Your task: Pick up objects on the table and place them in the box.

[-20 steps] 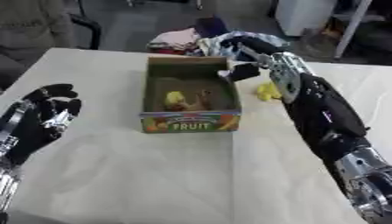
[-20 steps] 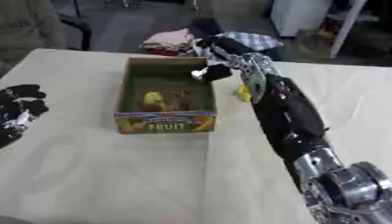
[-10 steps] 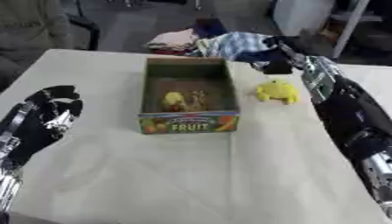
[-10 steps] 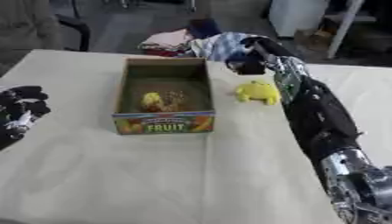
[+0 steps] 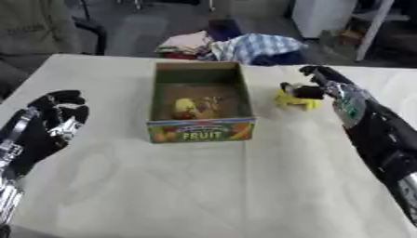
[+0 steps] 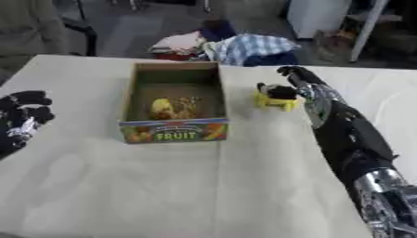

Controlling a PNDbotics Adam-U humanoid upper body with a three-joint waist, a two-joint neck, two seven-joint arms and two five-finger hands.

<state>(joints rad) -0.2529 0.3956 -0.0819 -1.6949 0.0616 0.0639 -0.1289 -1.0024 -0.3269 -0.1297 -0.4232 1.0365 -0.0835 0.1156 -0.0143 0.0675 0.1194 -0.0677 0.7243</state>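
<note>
The right hand [image 5: 313,86] lowers toward the yellow toy [image 5: 295,100] right of the box [image 5: 200,131], where a shallow pinch could drop it

toy [image 5: 296,99] right of box [image 5: 198,132], perhaps touching fingers [image 5: 295,90]

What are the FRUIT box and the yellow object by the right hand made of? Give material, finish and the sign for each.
FRUIT box: looks like cardboard, with plain brown inner walls and a colourful printed front panel; matte.
Yellow object: probably plastic or rubber, judging by its uniform bright colour and rounded moulded shape; too blurred to be sure. The right hand has fingers open near its top.
</note>
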